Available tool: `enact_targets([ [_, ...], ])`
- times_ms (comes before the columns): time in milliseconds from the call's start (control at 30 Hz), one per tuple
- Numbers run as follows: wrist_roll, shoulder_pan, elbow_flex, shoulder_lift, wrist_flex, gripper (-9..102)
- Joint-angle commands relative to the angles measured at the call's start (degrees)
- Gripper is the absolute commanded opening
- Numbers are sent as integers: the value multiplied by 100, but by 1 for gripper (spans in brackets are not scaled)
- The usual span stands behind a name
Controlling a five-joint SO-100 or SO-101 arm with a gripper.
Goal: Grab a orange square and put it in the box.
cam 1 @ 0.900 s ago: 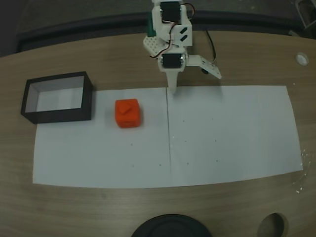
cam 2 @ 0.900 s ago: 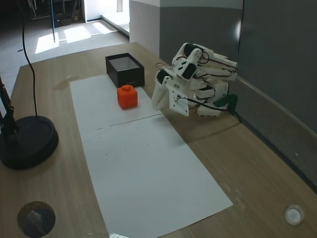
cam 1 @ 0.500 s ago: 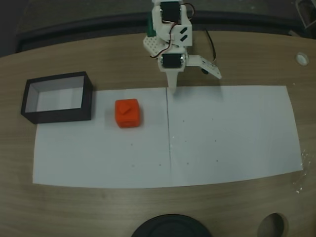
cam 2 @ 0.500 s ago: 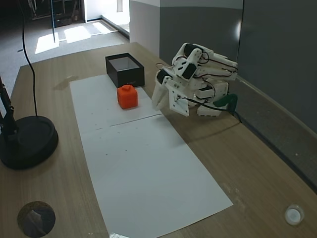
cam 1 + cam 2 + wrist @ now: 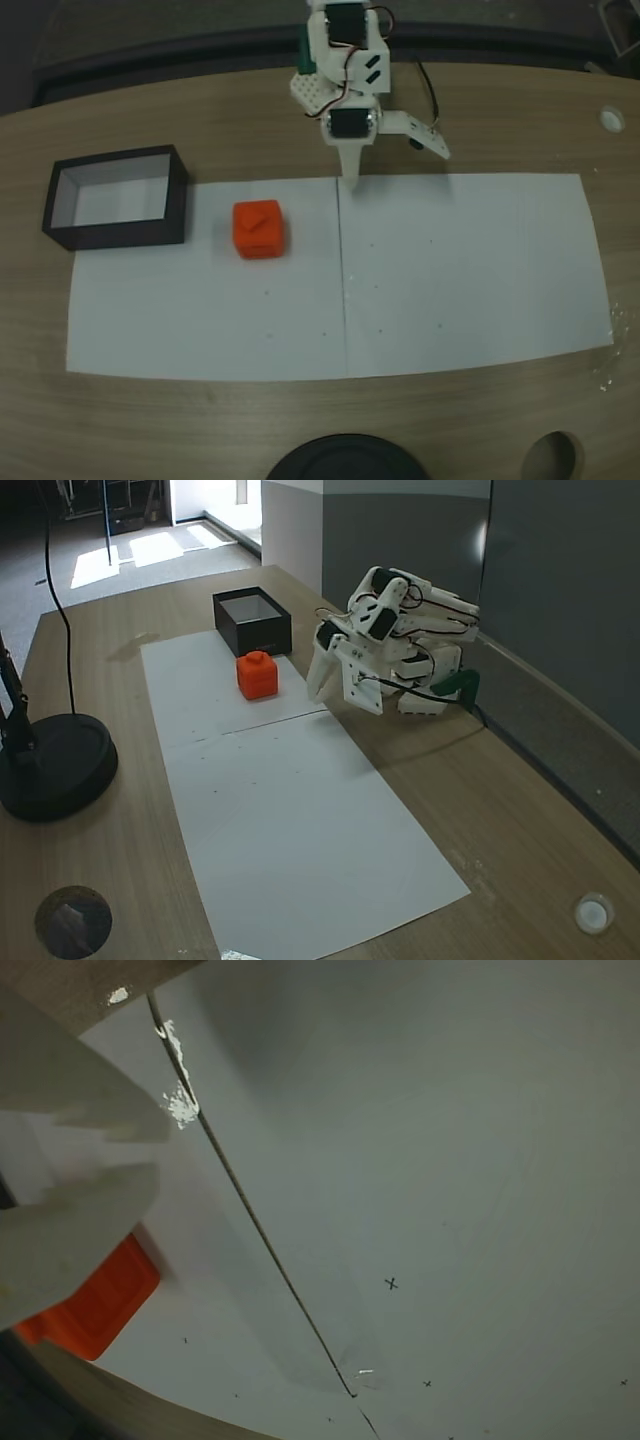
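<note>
**Reach not yet begun: cube free on the paper, arm folded at the far edge**

Start from the near side of the overhead fixed view: you have a round black lamp base (image 5: 347, 458) at the table's front edge, then the two white paper sheets (image 5: 470, 270) laid side by side over the wooden table (image 5: 200, 420).

On the left sheet sits your target, the small bright orange-red cube with rounded edges (image 5: 258, 229), its nub facing up. It stands free, with nothing touching it. Just left of it, apart by a strip of bare paper, is the black-walled open box with a pale inside (image 5: 116, 197), which looks empty.

Farthest back, the white two-finger gripper (image 5: 372, 170) hangs low over the seam between the sheets, its fingers spread apart and holding nothing. In the side fixed view the arm is folded back on itself, gripper (image 5: 330, 695) well apart from the cube (image 5: 257, 674).

So you are at the very first step, the approach. Your next move, as I judge it, calls for swinging towards the cube, which shows at the wrist view's lower left (image 5: 100, 1300), and lowering the spread fingers around it before closing.
</note>
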Motion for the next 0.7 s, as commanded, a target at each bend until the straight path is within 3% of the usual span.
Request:
enact_targets([
  [0, 9, 0, -308, 141, 53, 0],
  [200, -88, 62, -281, 141, -88, 0],
  [400, -2013, 703, -483, 141, -923, 10],
  [567, -782, 1811, -1714, 141, -1257, 18],
  [667, -642, 2101, -2285, 132, -1204, 27],
])
